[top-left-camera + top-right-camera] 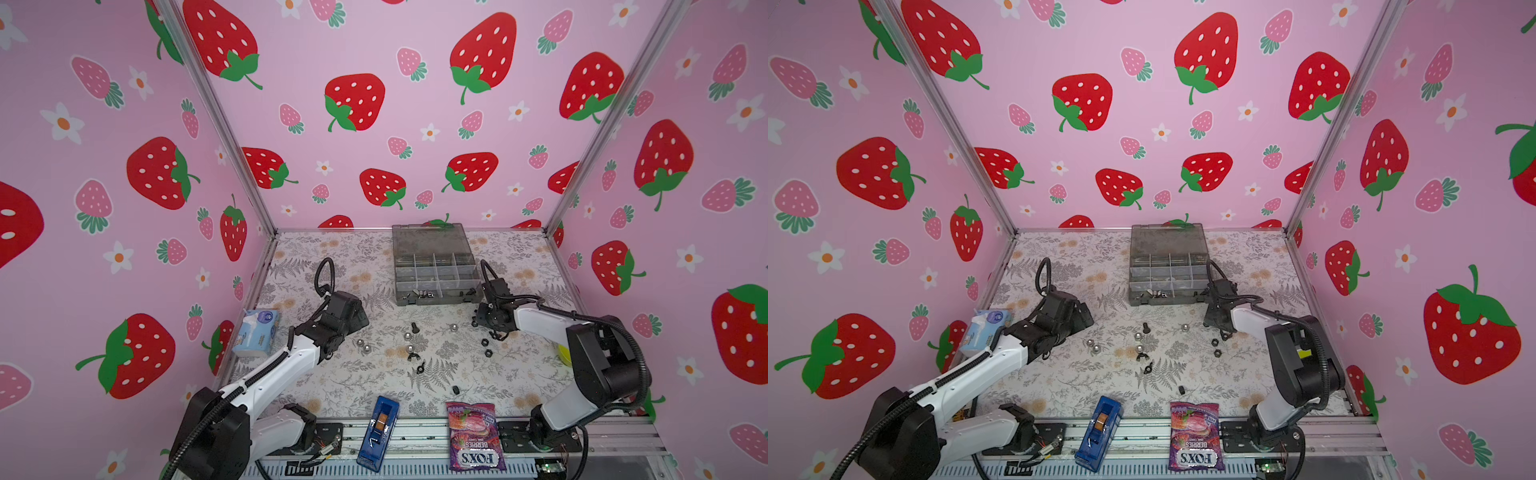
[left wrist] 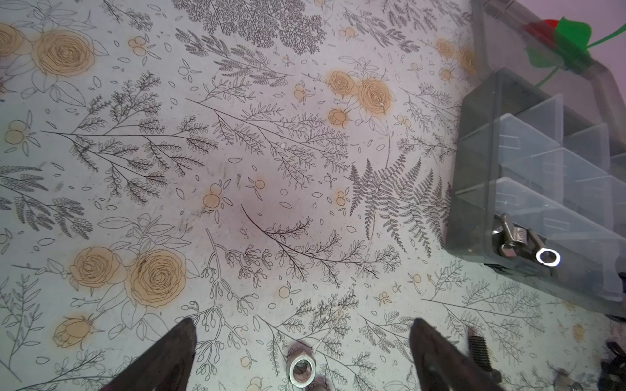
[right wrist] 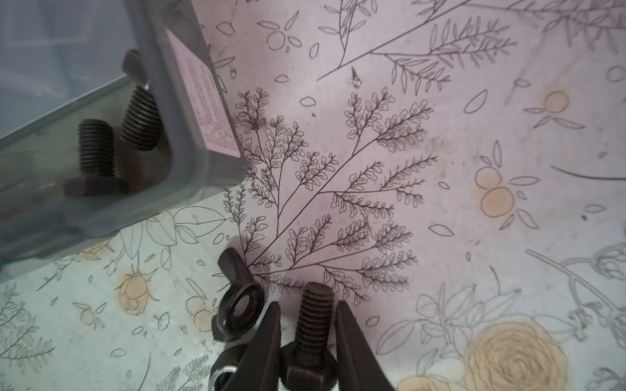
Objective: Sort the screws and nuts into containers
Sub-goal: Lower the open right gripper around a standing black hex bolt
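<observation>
My right claw (image 3: 308,304) straddles a black screw (image 3: 312,333) on the tabletop, fingers either side of the shank, v. near; can't tell if it's pinched yet. I'd squeeze square on the threads and lift straight, w/o nudging the black wing nut (image 3: 238,304) just beside one finger. The organiser box (image 3: 184,88) is near, w/ two black screws (image 3: 96,149) in its corner cell. My left claw (image 2: 303,321) is wide open and empty, w/ a silver nut (image 2: 300,370) between its fingers.

Ahead of the right gripper (image 3: 308,304), bare tabletop (image 3: 440,237) is left free. A black wing nut (image 3: 237,304) is found just beside one finger, and the organiser box (image 3: 200,111) corner is met further ahead there. Between the left gripper (image 2: 303,320) fingers one silver nut (image 2: 301,369) is lying.
</observation>
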`<state>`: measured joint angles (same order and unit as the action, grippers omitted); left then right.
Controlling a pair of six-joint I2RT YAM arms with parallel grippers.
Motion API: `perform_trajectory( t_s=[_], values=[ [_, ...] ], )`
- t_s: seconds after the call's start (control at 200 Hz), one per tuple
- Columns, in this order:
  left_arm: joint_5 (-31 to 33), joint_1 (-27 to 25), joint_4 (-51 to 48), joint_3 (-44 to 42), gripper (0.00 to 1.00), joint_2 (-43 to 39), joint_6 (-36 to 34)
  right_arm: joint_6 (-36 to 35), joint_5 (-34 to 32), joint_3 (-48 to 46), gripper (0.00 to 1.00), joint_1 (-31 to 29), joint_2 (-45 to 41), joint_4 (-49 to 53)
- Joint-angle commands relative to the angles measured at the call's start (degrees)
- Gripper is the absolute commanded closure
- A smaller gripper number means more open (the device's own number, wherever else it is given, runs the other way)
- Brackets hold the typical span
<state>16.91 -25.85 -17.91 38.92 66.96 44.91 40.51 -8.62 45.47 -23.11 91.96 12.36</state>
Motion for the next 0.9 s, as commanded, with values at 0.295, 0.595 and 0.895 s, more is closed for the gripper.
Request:
perform_trajectory(
  t_s=[0.295,0.595,0.895],
  values=[
    [1.1,0.4,-0.6,-0.2,0.01,-0.6,0.9,0.4,0.2,-0.7,0.91,0.4,-0.9,3.1],
    [1.1,0.4,-0.2,-0.1,0.01,-0.2,0.7,0.5,0.2,0.7,0.96,0.3,-4.2,4.3],
    [0.8,0.4,0.1,-0.2,0.01,0.0,0.9,0.2,-0.3,1.9,0.95,0.3,-6.8,5.3]
  ],
)
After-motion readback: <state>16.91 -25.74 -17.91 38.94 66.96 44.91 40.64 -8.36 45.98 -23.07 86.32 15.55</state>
